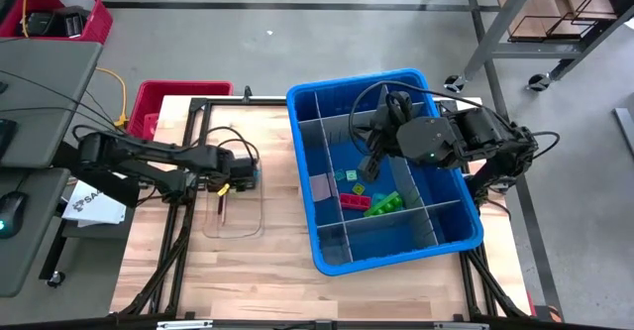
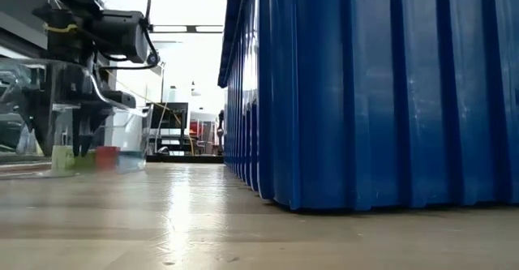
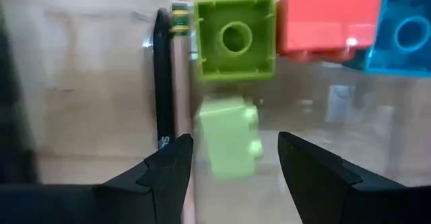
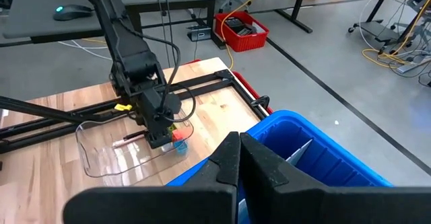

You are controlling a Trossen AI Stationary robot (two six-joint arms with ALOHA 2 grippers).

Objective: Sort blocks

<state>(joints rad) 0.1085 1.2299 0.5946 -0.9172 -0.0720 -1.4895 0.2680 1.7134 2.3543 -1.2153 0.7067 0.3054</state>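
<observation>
Between the left gripper's (image 3: 236,158) parted fingers (image 3: 165,173) sits a pale green block (image 3: 229,143), unpinched.

green block (image 3: 235,38) | red block (image 3: 328,26) | blue block (image 3: 407,32) | blue bin (image 1: 449,229)

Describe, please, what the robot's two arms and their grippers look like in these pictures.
Both arms are dark, nearly black, jointed links with loose black cables looping along them. The left arm carries a small yellow tag near its wrist; the left gripper ends in two black, wedge-shaped fingers. The right arm has bulky rounded joint housings, and the right gripper has matching matte black tapered fingers.
</observation>
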